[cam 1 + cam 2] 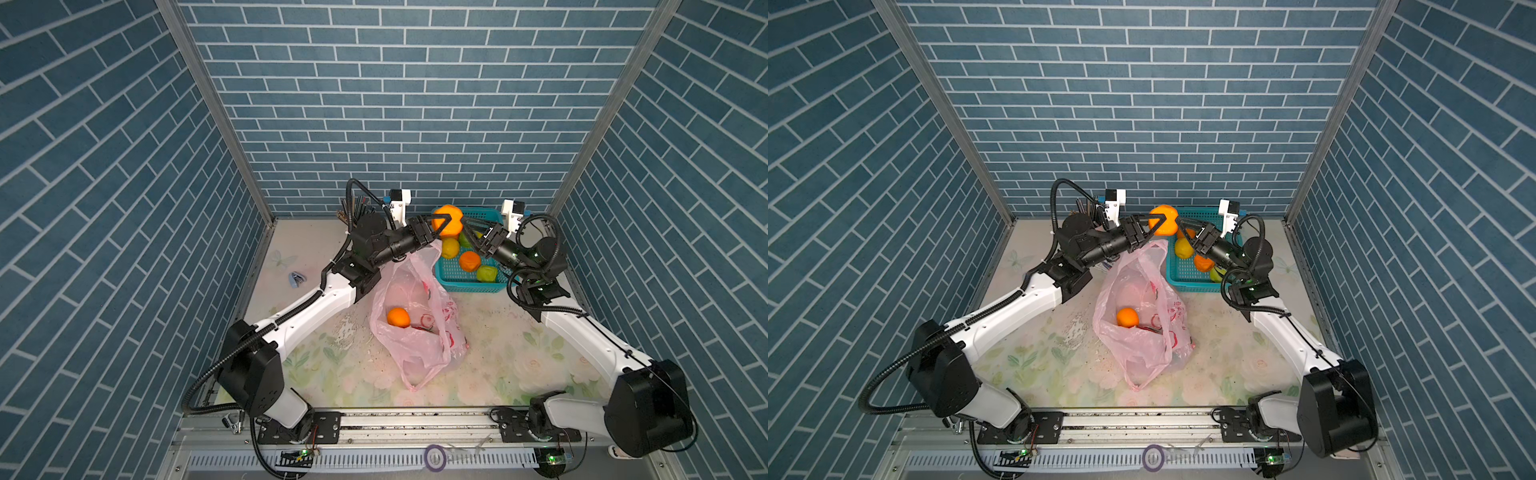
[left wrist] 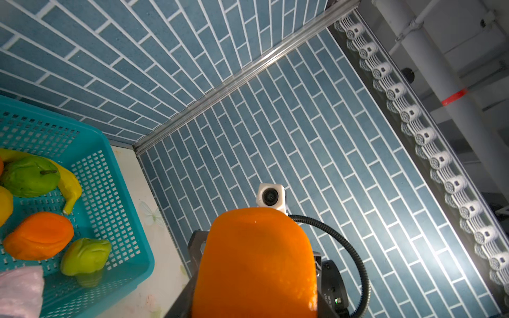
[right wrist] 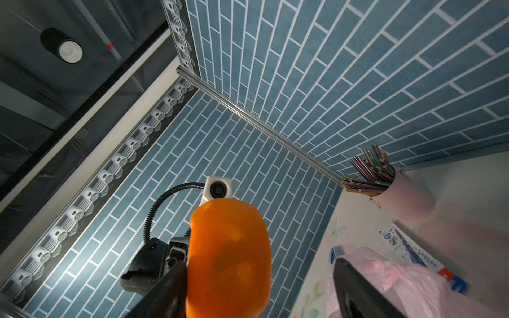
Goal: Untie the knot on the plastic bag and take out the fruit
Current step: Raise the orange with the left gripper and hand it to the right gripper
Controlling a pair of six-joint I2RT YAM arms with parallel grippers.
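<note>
**Desk:** Who has the raised orange [image 2: 256, 261], and why up there?

**Photographer:** The left pincer [image 1: 444, 226] clamps it above the back corner of the teal basket [image 1: 469, 286], by my reading to drop it in or pass it across. The right pincer [image 1: 469, 229] stands wide around the same fruit. One finger [image 3: 168, 291] is against the skin and the other is well clear, so there is no second grip.

**Desk:** And the bag?

**Photographer:** The pink plastic bag [image 1: 415, 353] lies slack on the flowered counter [image 1: 519, 365], just in front of the basket, with its mouth gaping. No knot shows, so the untying looks done. One bagged orange [image 1: 398, 317] sits inside, beside a dark shape I cannot name.

**Desk:** The count?

**Photographer:** Three oranges for certain: one raised, one bagged and one basket orange [image 1: 470, 261]. The basket also holds one lemon [image 1: 450, 248], one banana [image 2: 70, 190] and two green pieces, a darker green fruit [image 2: 30, 176] and a paler green fruit [image 2: 85, 256]. Two arms, one bag, one basket
</note>
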